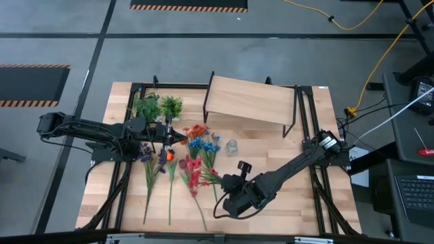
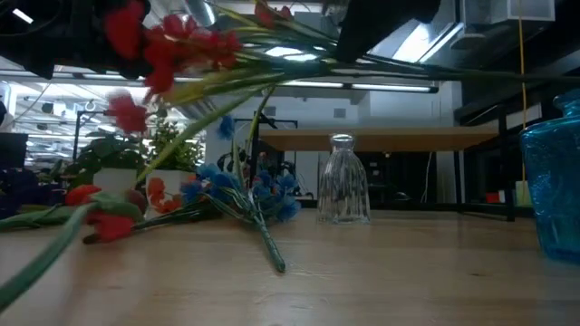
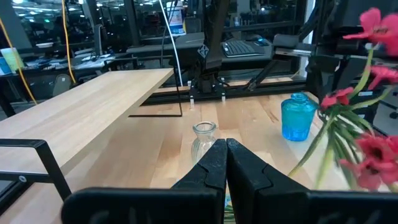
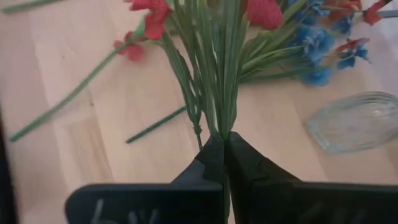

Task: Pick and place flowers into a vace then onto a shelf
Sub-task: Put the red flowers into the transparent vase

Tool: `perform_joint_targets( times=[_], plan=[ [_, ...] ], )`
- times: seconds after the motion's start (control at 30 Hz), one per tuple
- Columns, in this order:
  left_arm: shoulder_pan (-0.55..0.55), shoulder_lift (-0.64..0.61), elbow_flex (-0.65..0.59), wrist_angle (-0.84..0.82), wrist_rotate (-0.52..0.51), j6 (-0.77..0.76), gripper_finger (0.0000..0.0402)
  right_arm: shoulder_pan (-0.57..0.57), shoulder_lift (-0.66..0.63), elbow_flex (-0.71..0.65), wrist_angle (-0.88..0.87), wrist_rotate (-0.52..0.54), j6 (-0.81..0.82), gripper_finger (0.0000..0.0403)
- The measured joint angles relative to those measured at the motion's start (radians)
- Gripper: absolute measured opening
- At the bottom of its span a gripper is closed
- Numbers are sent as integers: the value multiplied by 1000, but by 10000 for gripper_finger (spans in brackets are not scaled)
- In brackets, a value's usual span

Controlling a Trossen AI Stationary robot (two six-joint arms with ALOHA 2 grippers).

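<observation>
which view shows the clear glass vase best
The low view: the clear glass vase stands upright in full profile. High view shows it small from above; left wrist view half hides it behind fingers; right wrist view blurs it.

Right hand (image 4: 225,146) clamped on green stems of red flowers (image 4: 214,68), clear glass vase (image 4: 354,121) beside, wooden surface (image 4: 93,143) below.

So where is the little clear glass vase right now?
In the high view, the clear vase stands mid-table, just right of the blue flowers and in front of the shelf.

No text, label or number is legible on anything here.
</observation>
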Motion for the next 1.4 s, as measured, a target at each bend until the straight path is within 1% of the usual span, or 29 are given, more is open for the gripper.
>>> perform_joint_targets(
  times=[0.2,0.43,0.63,0.77,0.93,1.07,1.23,1.4],
  plan=[
    [0,0,0,0,0,0,3,0,0,0,-51,54,-2,0],
    [0,0,0,0,0,0,3,-1,1,1,-56,58,-3,0],
    [0,0,0,0,0,0,3,-1,2,55,-76,68,-7,0],
    [0,0,0,0,0,0,3,-1,1,91,-92,95,-22,0],
    [0,0,0,-1,0,0,3,-1,2,100,-108,115,-31,0],
    [0,0,0,-1,0,0,3,-1,2,100,-168,147,-32,0],
    [0,0,0,-1,0,0,3,-1,-3,100,-186,146,-53,0],
    [0,0,0,-1,0,0,3,-2,-52,100,-188,144,-79,0]
  ],
)
